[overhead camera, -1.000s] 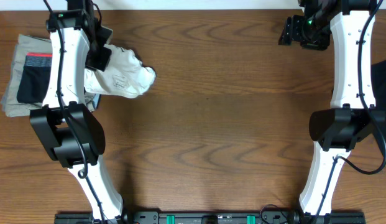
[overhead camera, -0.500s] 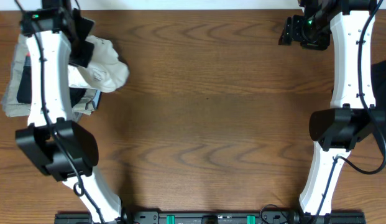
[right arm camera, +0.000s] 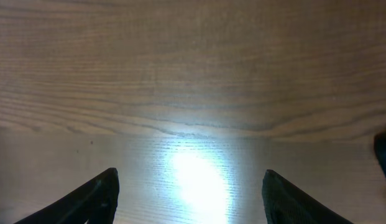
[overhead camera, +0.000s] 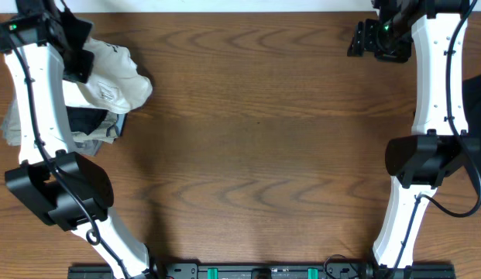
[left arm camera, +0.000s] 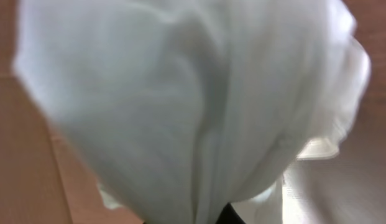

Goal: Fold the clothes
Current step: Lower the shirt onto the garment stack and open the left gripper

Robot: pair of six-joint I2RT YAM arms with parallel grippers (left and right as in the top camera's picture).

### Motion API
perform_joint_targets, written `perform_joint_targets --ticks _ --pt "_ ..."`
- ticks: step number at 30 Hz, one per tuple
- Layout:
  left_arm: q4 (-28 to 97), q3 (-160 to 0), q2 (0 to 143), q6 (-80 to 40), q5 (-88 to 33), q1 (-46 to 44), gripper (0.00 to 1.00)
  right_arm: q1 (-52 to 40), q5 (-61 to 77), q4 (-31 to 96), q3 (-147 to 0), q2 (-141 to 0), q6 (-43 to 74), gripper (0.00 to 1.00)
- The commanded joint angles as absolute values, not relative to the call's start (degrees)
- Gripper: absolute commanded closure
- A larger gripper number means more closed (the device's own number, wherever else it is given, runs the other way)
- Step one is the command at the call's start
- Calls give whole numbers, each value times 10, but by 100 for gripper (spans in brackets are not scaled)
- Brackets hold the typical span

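Left arm (overhead camera: 35,85) outstretched, jaws pinched together; right arm (overhead camera: 435,70) outstretched, jaws apart.

The white T-shirt (overhead camera: 116,77) is bunched into a wrinkly, rounded lump at the far-left end of the table (overhead camera: 263,139). Its lower edge drapes onto the pile of folded pieces (overhead camera: 12,128) there.

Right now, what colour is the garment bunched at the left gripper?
The garment is white, clearest in the left wrist view.
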State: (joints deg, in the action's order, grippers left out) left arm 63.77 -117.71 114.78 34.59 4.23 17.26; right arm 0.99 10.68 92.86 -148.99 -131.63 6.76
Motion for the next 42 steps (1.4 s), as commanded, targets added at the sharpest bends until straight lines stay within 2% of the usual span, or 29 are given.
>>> perform_joint_targets --ticks 1,11,19,32,33,35,36,38,39,42 --pt "623 -1192 1137 354 41 200 94 15 104 937 -1500 -1318 67 28" --pt "589 -1192 1138 354 22 259 94 15 103 941 -1500 -1318 68 28" --pt "515 -1191 1171 354 -95 296 94 15 103 950 -1500 -1318 67 28" --pt "467 -1190 1242 352 -99 327 93 15 103 952 -1500 -1318 68 28" --pt "459 -1190 1246 351 -99 329 85 15 103 954 -1500 -1318 68 28" --pt "441 -1189 1255 348 -99 333 79 15 103 956 -1500 -1318 68 28" --pt "429 -1189 1259 344 -99 335 68 15 103 957 -1500 -1318 68 28" --pt "406 -1189 1267 320 -99 340 37 15 103 958 -1500 -1318 68 28" --pt "396 -1189 1269 310 -99 342 32 15 103 959 -1500 -1318 68 28" --pt "369 -1190 1271 264 -99 349 27 15 103 959 -1500 -1318 68 28"
